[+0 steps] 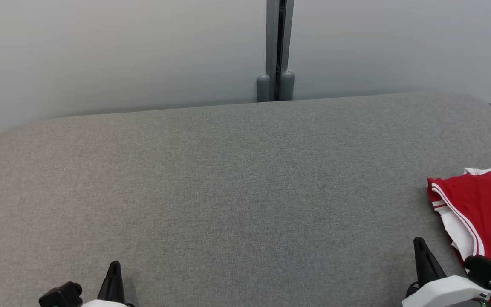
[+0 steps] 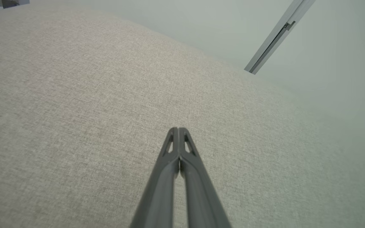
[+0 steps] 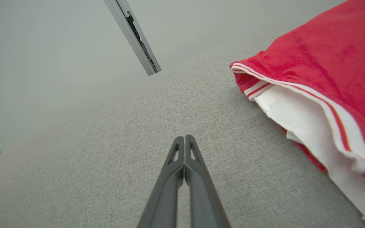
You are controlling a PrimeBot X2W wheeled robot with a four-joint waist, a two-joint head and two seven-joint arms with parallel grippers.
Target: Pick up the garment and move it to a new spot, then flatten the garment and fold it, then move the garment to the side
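— What do we see?
— Our grey table (image 1: 228,192), with the red-and-white garment (image 1: 484,204) at its right edge.
— And our grippers?
— Left gripper (image 1: 114,265) and right gripper (image 1: 419,242) are both closed and empty, the right one near the garment.

Head looks down, 2 wrists low, sharing tabletop (image 1: 211,179)

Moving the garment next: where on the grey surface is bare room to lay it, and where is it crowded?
The grey padded surface is bare from its left edge to the right claw, and back to the wall. Crowded only at the right edge, where the red-and-white garment lies beside that claw.
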